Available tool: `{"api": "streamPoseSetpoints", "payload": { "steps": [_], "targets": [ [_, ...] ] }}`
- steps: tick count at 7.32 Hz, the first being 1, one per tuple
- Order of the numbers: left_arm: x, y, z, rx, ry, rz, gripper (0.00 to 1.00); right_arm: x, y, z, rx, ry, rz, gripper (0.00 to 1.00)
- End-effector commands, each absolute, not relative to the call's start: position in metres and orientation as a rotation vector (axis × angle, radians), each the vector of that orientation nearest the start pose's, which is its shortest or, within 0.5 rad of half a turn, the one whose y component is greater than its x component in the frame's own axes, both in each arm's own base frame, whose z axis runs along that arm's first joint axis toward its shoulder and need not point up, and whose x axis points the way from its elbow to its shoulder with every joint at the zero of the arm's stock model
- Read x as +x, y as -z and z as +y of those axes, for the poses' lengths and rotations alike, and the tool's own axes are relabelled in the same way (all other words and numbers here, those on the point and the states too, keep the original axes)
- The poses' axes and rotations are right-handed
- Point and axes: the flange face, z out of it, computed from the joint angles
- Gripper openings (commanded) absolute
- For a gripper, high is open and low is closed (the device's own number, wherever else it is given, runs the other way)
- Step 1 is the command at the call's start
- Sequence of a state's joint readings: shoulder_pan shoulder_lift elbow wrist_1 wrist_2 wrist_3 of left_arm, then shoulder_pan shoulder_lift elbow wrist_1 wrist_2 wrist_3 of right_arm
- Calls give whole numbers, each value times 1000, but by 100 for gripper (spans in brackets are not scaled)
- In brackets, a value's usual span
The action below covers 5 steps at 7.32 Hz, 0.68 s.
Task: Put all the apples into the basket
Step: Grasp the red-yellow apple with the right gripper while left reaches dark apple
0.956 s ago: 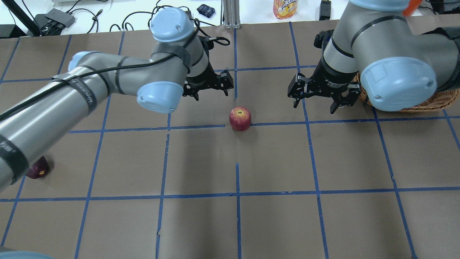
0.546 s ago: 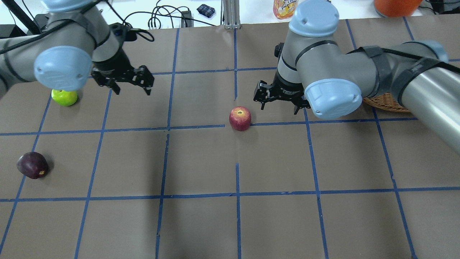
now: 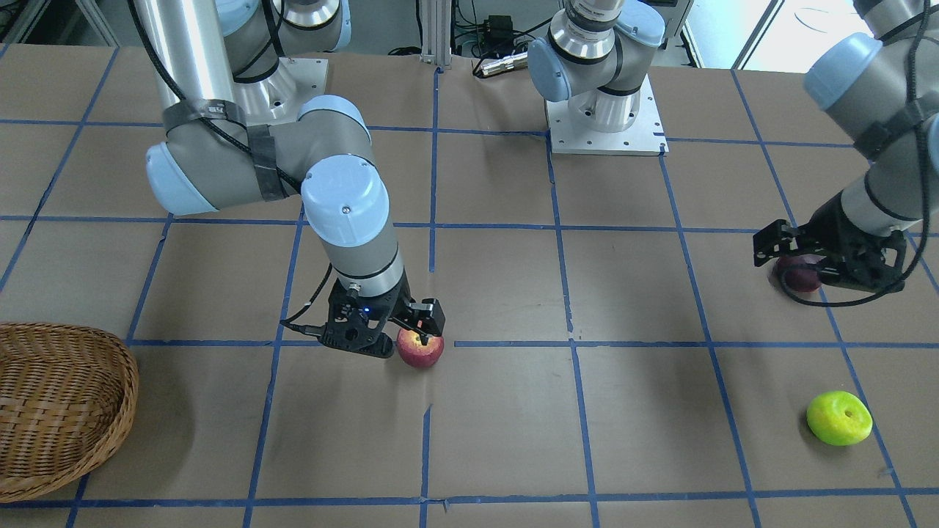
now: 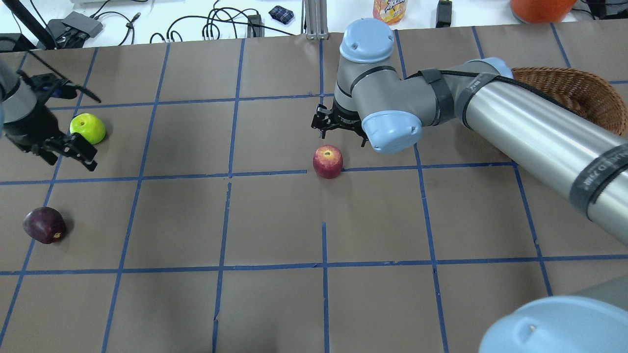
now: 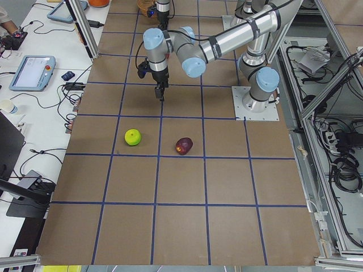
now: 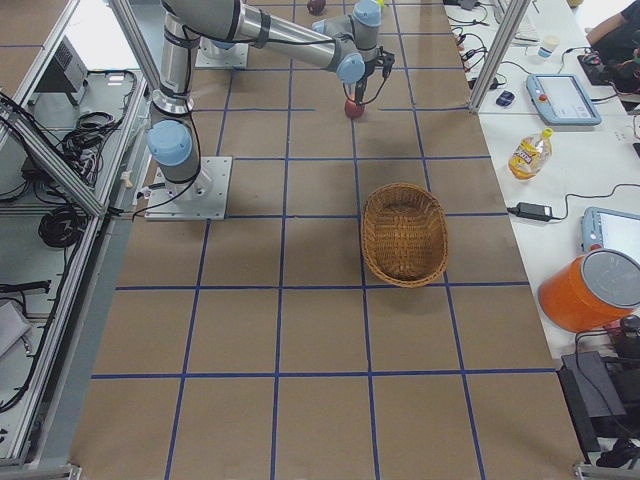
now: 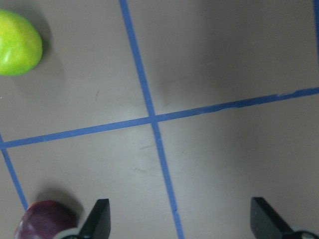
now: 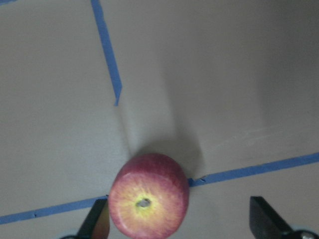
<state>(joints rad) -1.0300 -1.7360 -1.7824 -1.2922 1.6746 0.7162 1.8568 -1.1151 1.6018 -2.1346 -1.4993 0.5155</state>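
Note:
The red apple (image 4: 327, 161) with a yellowish stem hollow sits mid-table on a blue tape line. My right gripper (image 4: 338, 130) is open just behind and above it. In the right wrist view the red apple (image 8: 148, 195) lies close to the left finger (image 8: 97, 221). The lime-green apple (image 4: 87, 128) and the dark maroon apple (image 4: 44, 225) sit at the far left. My left gripper (image 4: 68, 157) is open and empty between them. In the left wrist view the maroon apple (image 7: 45, 221) lies beside the left fingertip (image 7: 99, 219). The wicker basket (image 4: 574, 93) stands at the back right.
The right arm's long grey link (image 4: 530, 142) crosses the table's right half in front of the basket. A juice bottle (image 4: 389, 10), cables and an orange container (image 4: 539, 7) lie beyond the far table edge. Blue tape lines grid the brown table.
My right gripper has moved left, close behind the red apple, uncovering the basket. My left gripper has moved left and toward me, past the green apple toward the maroon one. Both stay open.

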Motion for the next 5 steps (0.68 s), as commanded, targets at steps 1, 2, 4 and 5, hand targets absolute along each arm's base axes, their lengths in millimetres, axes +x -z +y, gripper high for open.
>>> {"api": "streamPoseSetpoints", "payload": {
  "steps": [1,2,4,5],
  "targets": [
    [256,-298,-477,414,-248,3130,100,342,-241,-579,316,-44,3064,100],
    [273,-288,-478,399,-170,3086,100,342,-231,-580,315,-67,3069,100],
    [297,-255,-448,561,-211,3101,100,344,-210,-584,318,-109,3079,100],
    [302,-240,-441,566,-193,3098,100,343,-200,-582,312,-135,3086,100]
  ]
}}
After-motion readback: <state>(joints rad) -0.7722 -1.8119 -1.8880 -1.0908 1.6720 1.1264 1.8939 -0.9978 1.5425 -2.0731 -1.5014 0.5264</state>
